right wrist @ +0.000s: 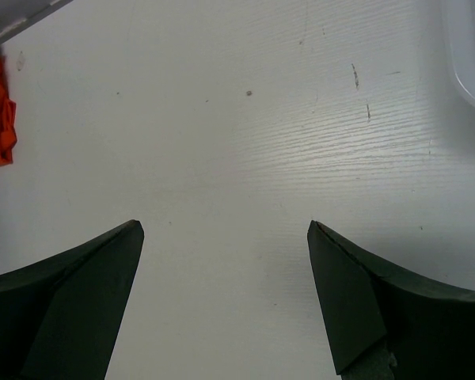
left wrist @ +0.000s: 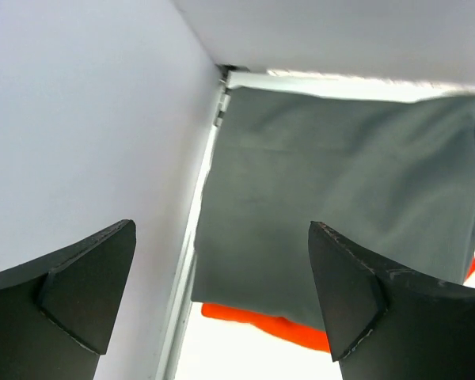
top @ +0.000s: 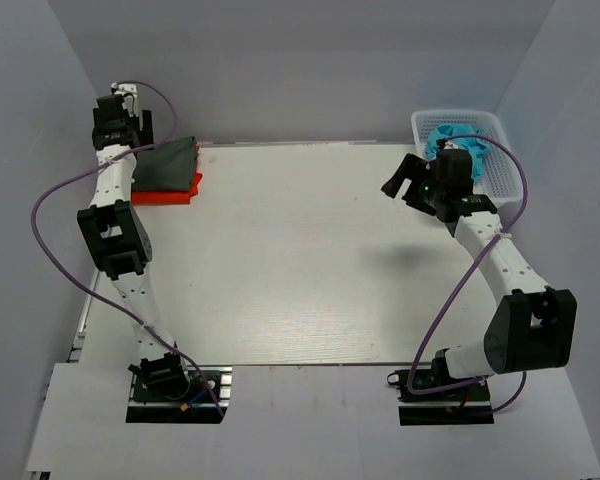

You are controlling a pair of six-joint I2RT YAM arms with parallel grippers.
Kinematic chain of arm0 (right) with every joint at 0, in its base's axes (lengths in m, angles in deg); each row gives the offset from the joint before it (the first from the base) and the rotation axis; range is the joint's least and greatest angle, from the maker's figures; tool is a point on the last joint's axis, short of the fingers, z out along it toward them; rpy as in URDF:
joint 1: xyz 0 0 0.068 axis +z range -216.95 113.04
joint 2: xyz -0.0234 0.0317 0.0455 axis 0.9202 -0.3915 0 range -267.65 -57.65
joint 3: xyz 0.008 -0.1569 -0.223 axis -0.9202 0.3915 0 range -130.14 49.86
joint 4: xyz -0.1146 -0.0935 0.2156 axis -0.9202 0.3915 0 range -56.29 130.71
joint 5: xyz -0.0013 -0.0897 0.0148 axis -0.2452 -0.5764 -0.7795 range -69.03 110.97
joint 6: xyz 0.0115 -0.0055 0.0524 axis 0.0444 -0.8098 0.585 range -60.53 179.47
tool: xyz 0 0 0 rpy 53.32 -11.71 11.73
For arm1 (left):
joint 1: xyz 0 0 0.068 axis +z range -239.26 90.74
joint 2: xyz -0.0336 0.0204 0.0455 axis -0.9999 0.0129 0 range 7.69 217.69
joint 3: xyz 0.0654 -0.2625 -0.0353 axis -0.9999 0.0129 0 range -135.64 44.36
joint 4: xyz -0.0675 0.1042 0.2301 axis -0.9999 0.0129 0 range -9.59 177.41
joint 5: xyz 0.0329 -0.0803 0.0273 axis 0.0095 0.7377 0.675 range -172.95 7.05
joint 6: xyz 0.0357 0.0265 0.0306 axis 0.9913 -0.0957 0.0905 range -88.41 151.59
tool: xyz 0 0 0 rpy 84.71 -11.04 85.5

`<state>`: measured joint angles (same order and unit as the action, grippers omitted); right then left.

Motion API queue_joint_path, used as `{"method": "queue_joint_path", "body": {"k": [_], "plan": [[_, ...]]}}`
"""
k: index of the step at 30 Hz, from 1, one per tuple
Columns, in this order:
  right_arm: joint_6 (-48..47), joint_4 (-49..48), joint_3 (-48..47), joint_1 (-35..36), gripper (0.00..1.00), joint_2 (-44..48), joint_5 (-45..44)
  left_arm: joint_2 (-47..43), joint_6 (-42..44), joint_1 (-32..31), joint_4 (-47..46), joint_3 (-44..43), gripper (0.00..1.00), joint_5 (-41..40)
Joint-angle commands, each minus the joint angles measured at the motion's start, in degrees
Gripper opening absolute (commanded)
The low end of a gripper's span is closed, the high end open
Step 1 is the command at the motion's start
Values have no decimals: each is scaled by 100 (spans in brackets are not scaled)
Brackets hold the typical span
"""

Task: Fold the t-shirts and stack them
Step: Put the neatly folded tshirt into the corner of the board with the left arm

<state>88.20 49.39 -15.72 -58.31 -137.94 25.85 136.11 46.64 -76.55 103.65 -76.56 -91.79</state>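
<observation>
The dark charcoal-grey t-shirt [top: 166, 164] lies folded on top of the folded orange-red t-shirt [top: 183, 190] at the table's far left corner. The orange-red one shows only as an edge along the near and right sides. My left gripper [top: 123, 122] hangs open and empty just left of the stack, by the wall. In the left wrist view the gripper [left wrist: 222, 229] is above the grey shirt [left wrist: 340, 190], with the orange-red edge [left wrist: 301, 331] below it. My right gripper [top: 404, 180] is open and empty above bare table at the far right, and it shows in its own view [right wrist: 224, 226].
A white basket [top: 499, 170] holding teal cloth [top: 460, 138] stands at the far right corner, just behind the right gripper. Grey walls close in the left, back and right sides. The white table [top: 300, 270] spans the middle.
</observation>
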Motion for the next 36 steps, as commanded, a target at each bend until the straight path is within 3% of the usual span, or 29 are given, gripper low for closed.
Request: {"method": "queue_joint_path", "body": {"k": [1,5,11,13,14,15,17,20,24,26,29,36], "plan": [[36,-13,-87,-3,90,127,12,-353,-432,12,-49,-352,100,-338],[-16,-30,54,-12,90,198,74,-353,-485,-154,680,-669,100,-83],[-157,-171,388,-12,90,549,364,-1037,-1643,-233,1647,-249,100,1365],[-183,-258,642,-3,90,663,408,-1896,-2268,-330,1352,899,100,2031],[-184,-302,782,-21,90,734,469,-2291,-2409,-609,1054,2096,100,2035],[-192,-329,836,-29,90,778,478,-3130,-2732,-803,320,2743,100,2035],[-280,-303,1055,-21,90,874,478,-3882,-3059,-1521,-370,4392,100,1975],[-386,-259,1309,-21,90,989,513,-4825,-3683,-2192,-1032,5715,100,1904],[-334,-416,1776,-12,90,1216,724,-5353,-4273,-3394,-1032,6746,100,1140],[-228,-592,2013,-12,90,1287,812,-5537,-4273,-3695,-1303,7325,100,779],[-105,-821,2365,-12,90,1507,847,-5907,-4326,-4056,-1559,7689,100,463],[-289,-1067,2665,-29,90,1701,944,-5776,-3958,-4391,-1471,7329,100,-302]]}}
